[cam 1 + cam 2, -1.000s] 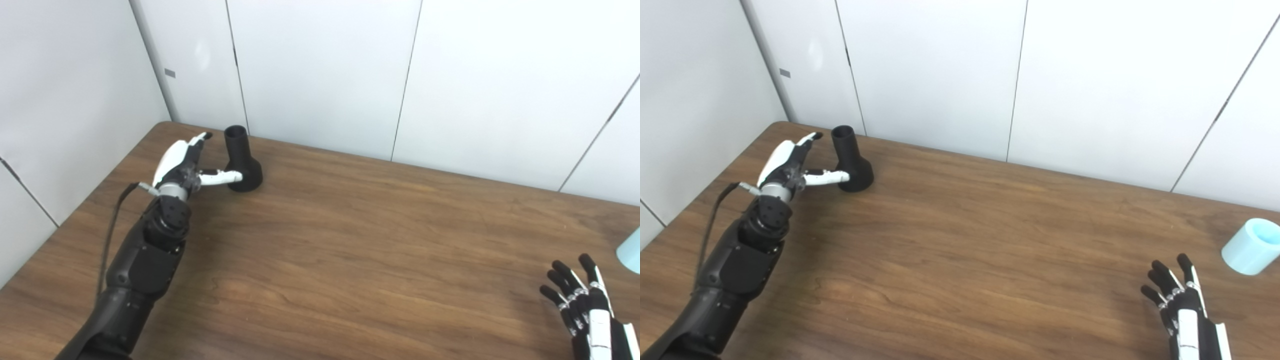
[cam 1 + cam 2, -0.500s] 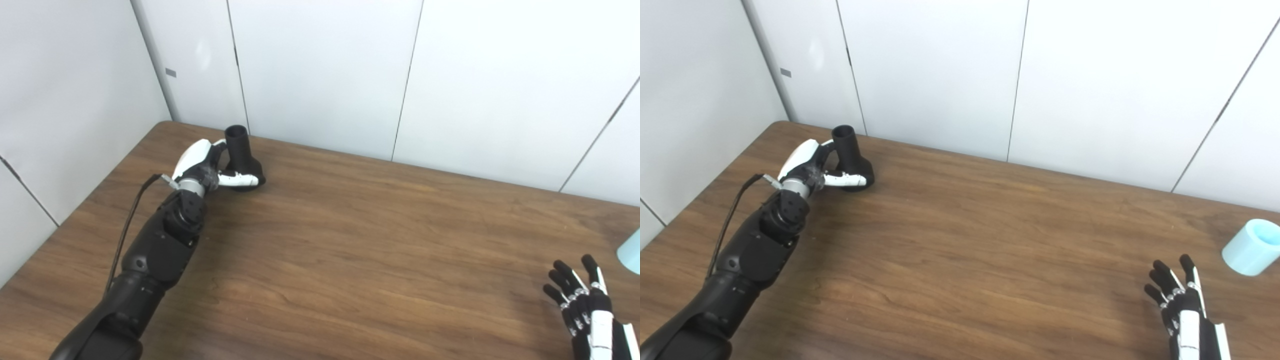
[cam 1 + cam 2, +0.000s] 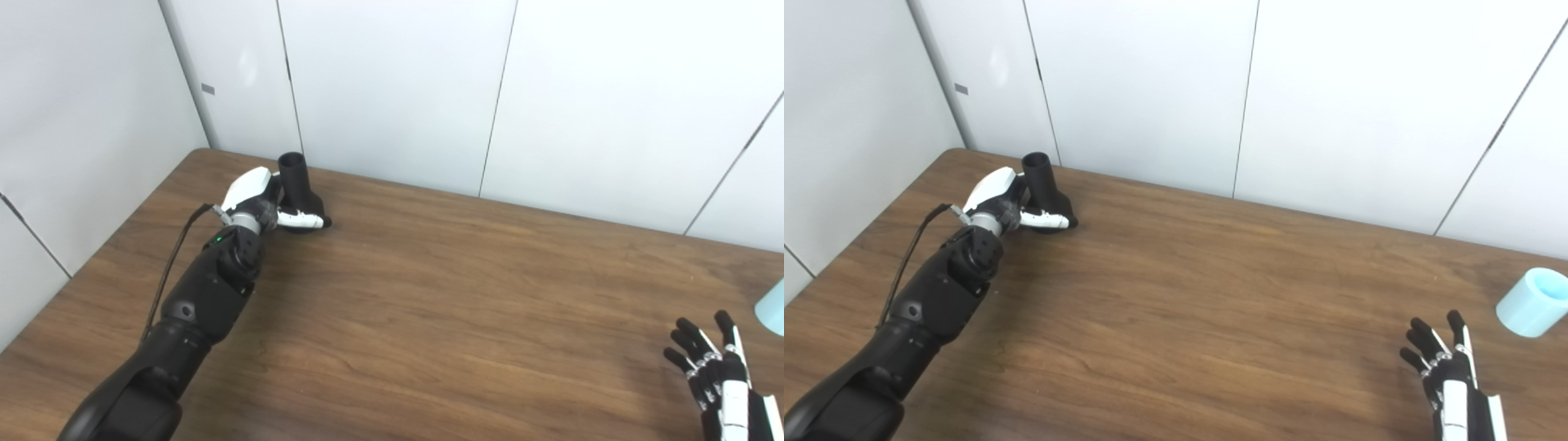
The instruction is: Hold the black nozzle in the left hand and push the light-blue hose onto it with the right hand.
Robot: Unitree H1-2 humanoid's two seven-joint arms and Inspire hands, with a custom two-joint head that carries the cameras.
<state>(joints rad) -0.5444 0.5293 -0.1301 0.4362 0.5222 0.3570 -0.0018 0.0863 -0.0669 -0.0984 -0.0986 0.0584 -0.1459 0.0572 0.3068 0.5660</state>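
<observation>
1. The nozzle (image 3: 298,195) stands at the table's (image 3: 429,318) far left corner, upright. It looks rigid, light and smooth; the narrow neck suits a grip.
2. The left hand (image 3: 260,202) is around that neck, thumb across the flared base; whether the grip is firm I cannot tell.
3. The right hand (image 3: 1448,376) is spread, empty.
4. The hose (image 3: 1530,301), probably soft, lies just beyond it.

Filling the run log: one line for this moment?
left robot hand: around black plastic nozzle, on wooden table | right robot hand: open, idle | light-blue hose: untouched
</observation>
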